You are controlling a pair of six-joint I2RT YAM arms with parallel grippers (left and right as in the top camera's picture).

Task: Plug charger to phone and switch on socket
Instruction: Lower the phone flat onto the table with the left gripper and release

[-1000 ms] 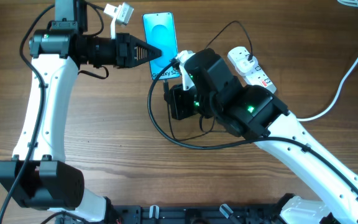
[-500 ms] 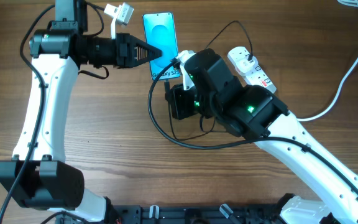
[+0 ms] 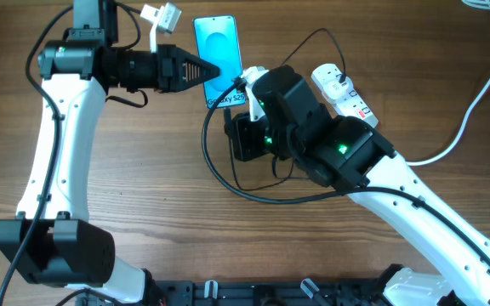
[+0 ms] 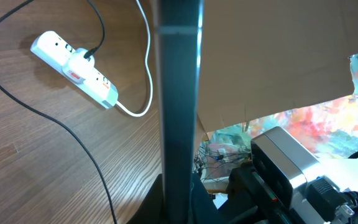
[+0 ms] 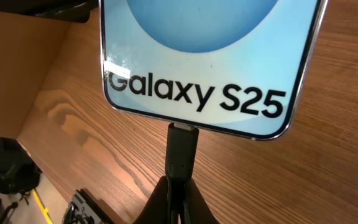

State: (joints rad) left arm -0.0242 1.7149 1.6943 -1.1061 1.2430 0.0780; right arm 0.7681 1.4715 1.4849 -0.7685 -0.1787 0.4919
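My left end effector [image 3: 213, 73] closed, pinching phone [image 3: 219, 38] by long edge on my left-arm side. Phone is held above worktop [image 3: 143, 195], screen up, lit. My right end effector [image 5: 178, 202] clamped on charger [image 5: 181, 149] connector. Connector tip touches middle of phone's bottom edge; can't tell how deep it sits. Socket [image 4: 73, 62] lies apart from phone, on my right-arm side, white plug [image 4: 84, 57] in it.

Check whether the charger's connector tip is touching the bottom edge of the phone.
Touching. The right wrist view shows the charger connector tip meeting the bottom edge of the phone with no gap, pinched by the right gripper.
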